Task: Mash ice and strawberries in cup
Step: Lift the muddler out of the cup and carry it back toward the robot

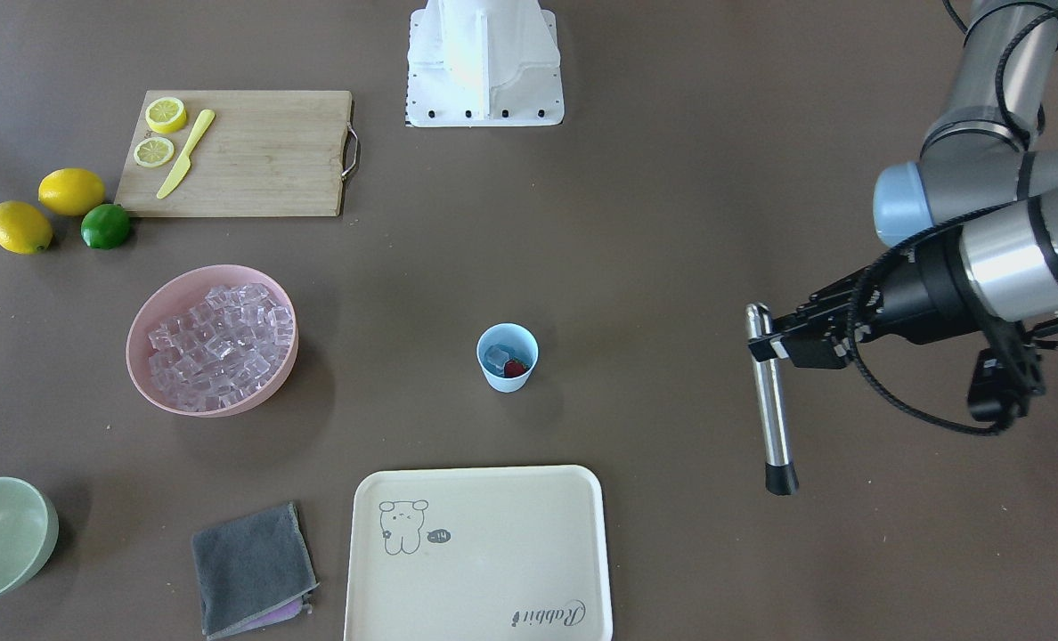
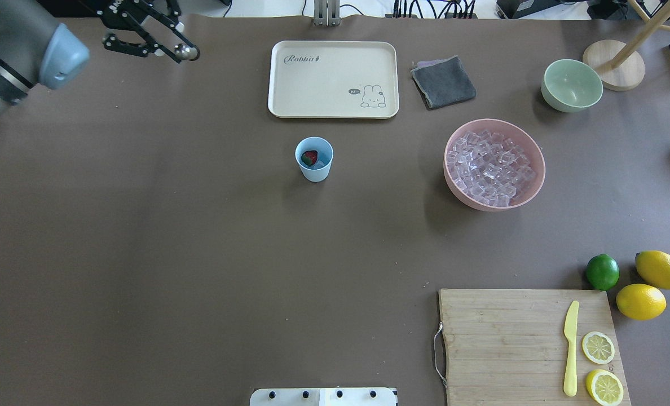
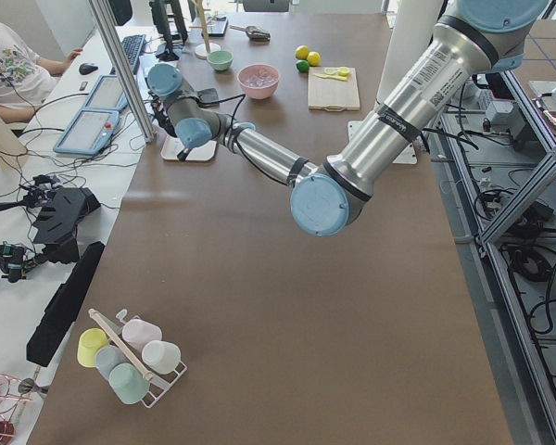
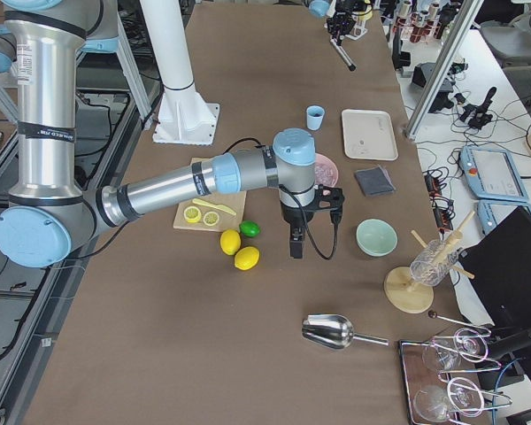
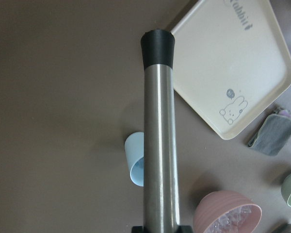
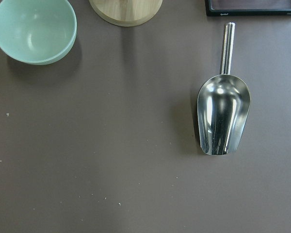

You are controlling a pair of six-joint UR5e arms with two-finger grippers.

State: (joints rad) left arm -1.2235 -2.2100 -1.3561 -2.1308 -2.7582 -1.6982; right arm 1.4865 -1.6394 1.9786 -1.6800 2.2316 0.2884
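brown table mat (image 2: 143, 237), lab desks alongside. overhead view: cup (image 2: 314, 173) mid-table, with ice cube (image 2: 321, 163) and strawberry (image 2: 309, 157) inside. tray (image 2: 290, 84) at its 12, pink bowl (image 2: 496, 207) at 3. left gripper (image 2: 166, 51) at 10, clamped on steel muddler (image 1: 774, 401). right gripper (image 4: 296, 243) near scoop (image 6: 223, 114); jaw state can't tell.

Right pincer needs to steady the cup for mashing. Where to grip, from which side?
Probably the cup by its outer wall, mid-height, coming in level from the pink bowl side. It stands upright and alone; its mouth must stay free for the muddler that the left pincer holds, and strawberry and ice sit inside.
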